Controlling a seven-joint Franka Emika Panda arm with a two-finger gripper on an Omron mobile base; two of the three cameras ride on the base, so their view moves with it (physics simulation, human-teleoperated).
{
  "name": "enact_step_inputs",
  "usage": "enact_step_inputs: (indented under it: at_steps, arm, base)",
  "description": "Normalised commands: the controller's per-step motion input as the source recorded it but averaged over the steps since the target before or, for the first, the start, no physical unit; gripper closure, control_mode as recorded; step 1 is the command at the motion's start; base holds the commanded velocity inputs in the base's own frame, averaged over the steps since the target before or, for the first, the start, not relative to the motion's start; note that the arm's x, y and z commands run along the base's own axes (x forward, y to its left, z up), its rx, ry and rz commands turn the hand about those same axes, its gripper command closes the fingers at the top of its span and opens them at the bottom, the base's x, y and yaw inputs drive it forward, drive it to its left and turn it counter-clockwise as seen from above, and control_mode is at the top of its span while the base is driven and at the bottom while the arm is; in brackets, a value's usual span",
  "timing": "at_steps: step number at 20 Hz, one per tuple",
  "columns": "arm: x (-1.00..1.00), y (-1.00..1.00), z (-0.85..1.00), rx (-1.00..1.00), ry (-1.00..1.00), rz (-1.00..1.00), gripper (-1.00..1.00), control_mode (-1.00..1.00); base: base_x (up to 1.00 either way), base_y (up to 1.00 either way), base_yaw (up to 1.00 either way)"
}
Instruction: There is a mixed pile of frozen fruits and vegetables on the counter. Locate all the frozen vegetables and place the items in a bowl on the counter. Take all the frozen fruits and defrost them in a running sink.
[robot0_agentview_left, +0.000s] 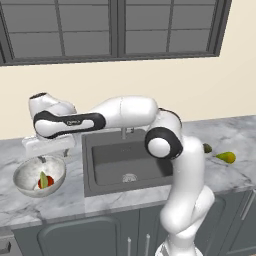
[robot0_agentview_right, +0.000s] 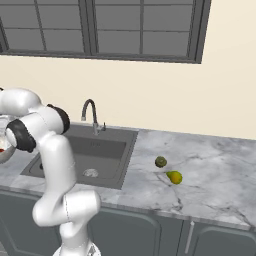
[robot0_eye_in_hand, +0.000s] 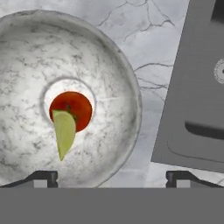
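Near the left end of the surface (robot0_agentview_left: 100, 200), in the left base view, the claw (robot0_agentview_left: 41, 159) is held above the bowl (robot0_agentview_left: 22, 175), where the red item (robot0_agentview_left: 42, 183) and the pale wedge (robot0_agentview_left: 43, 178) lie. Right of the sink (robot0_agentview_right: 95, 150), in the right base view, the dark green ball (robot0_agentview_right: 160, 161) and the pear-shaped fruit (robot0_agentview_right: 174, 177) are seen near each other. From the hand view the claw is judged wide and empty, so it should be lifted straight up before it is swung to the fruits.

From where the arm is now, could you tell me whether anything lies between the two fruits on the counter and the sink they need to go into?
Nothing visible does. The dark green ball and the pear lie on bare counter right of the sink, with open marble between.
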Motion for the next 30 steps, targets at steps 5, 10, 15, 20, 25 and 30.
enact_step_inputs:
  at_steps: [5,10,15,20,25,30]
  arm:
    - [0.00,-0.91,0.14,-0.05,0.10,0.00,-1.00,-1.00]
    - [0.00,-0.92,0.12,0.00,0.04,0.00,-1.00,-1.00]
    - [0.00,-0.95,0.05,0.00,0.09,-0.01,-1.00,-1.00]
    - [0.00,-0.94,0.04,0.00,0.13,-0.02,-1.00,-1.00]
    - [0.02,-0.84,-0.04,-0.04,0.13,-0.01,-1.00,-1.00]
    - [0.05,-0.88,-0.23,-0.01,-0.01,0.00,-1.00,-1.00]
  base:
    - [0.00,0.00,0.00]
    - [0.00,0.00,0.00]
    - [0.00,0.00,0.00]
    - [0.00,0.00,0.00]
    - [0.00,0.00,0.00]
    - [0.00,0.00,0.00]
